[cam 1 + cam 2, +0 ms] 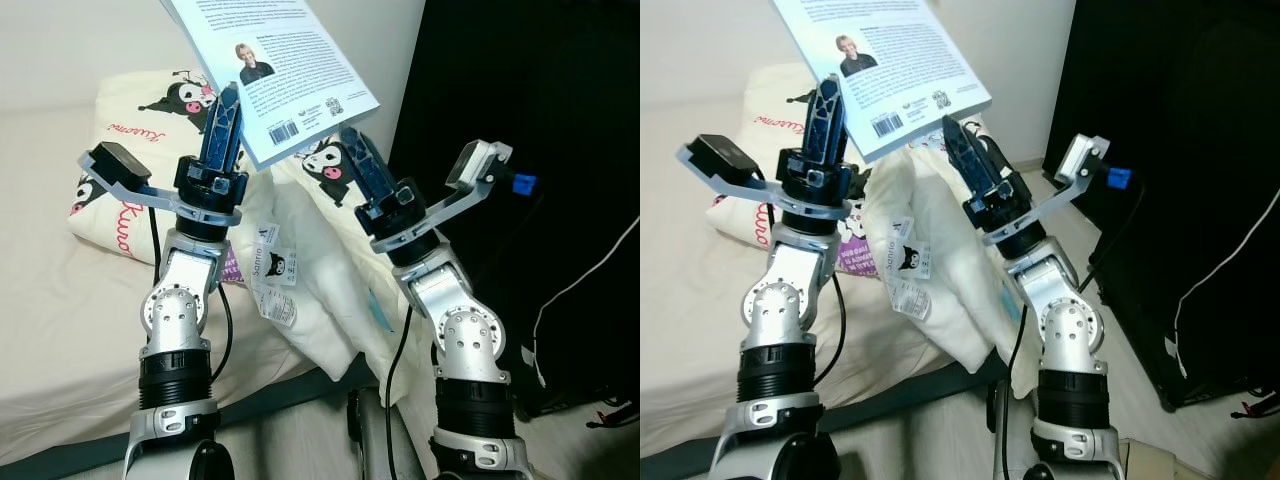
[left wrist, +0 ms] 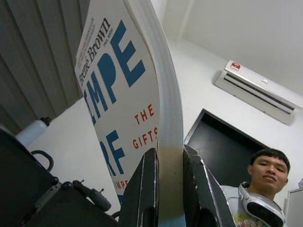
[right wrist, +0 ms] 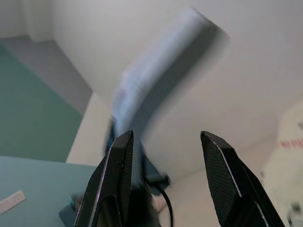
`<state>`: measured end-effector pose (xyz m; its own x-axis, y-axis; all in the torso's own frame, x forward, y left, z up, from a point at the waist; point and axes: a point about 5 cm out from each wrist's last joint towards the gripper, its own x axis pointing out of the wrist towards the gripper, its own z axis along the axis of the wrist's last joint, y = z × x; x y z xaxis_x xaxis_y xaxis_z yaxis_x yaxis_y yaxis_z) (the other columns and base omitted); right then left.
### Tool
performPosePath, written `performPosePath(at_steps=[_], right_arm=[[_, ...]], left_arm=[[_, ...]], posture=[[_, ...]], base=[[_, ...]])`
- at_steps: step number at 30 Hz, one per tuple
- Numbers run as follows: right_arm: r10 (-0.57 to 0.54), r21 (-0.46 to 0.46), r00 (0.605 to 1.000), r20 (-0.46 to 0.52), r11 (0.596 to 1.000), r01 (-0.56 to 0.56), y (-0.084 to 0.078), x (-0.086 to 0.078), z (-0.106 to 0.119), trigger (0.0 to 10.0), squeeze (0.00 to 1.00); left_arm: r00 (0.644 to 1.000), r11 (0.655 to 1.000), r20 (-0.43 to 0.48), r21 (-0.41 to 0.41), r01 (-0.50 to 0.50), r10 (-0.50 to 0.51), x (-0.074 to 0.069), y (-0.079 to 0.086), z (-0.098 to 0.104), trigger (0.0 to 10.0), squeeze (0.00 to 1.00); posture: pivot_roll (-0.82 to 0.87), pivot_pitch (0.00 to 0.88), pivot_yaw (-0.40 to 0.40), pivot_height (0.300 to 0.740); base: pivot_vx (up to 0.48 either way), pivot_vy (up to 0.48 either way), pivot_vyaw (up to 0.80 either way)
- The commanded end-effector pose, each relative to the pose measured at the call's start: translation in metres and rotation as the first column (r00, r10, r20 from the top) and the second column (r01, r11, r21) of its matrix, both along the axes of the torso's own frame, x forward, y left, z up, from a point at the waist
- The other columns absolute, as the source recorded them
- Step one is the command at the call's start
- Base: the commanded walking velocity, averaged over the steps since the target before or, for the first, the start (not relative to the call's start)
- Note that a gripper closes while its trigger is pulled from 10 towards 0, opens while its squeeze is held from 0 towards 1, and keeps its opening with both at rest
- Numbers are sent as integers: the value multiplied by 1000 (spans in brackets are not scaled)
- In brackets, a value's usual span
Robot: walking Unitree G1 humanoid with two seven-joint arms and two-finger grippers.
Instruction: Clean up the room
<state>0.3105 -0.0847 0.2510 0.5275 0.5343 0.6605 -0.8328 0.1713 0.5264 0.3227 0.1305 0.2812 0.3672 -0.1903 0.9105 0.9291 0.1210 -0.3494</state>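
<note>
1. Left: the left gripper [image 1: 222, 120] is raised above the bed [image 1: 60, 330], its fingers clamped on the lower edge of a white paperback book [image 1: 275, 65] held aloft; cartoon-print pillows [image 1: 135, 120] lie far left.
2. Centre: a white pillow with hanging tags [image 1: 310, 270] slumps at the mattress edge, apparently still to be tidied; the book has yet to be put away.
3. Right: the right gripper [image 1: 965, 150], fingers spread and empty, stands just beside the book; a black cabinet [image 1: 540, 120] crowds that side, leaving the open room leftward.
</note>
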Motion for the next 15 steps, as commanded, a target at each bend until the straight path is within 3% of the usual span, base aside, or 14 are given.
performPosePath(at_steps=[1, 9, 13, 14, 15], right_arm=[[17, 4, 999, -40, 1000, -17, 6, -1, -9, 10000, 0], [12, 13, 998, -64, 1000, -11, 4, -2, -14, 10000, 0], [70, 13, 997, 17, 997, -70, 5, -8, -6, 10000, 0], [85, 15, 996, 32, 996, -86, 6, -10, -4, 10000, 988], [94, 18, 995, 40, 995, -95, 6, -12, -4, 10000, 988]], left_arm=[[998, 999, 69, -40, -2, 5, -6, 3, 11, 10000, 0], [997, 999, 75, -45, -1, 4, -6, 8, 11, 10000, 0], [997, 999, 75, -42, 27, -24, -6, 4, 6, 10000, 0], [997, 999, 71, -42, 30, -27, -6, 3, 5, 10000, 0], [997, 999, 69, -41, 32, -30, -6, 3, 4, 10000, 0]], posture=[[-228, 89, 1, 520], [-227, 95, 9, 520], [-225, 98, 10, 520], [-224, 99, 11, 520], [-224, 99, 11, 520]], base=[[0, 0, 0], [0, 0, 0], [0, 0, 0], [0, 0, 0], [0, 0, 0]])
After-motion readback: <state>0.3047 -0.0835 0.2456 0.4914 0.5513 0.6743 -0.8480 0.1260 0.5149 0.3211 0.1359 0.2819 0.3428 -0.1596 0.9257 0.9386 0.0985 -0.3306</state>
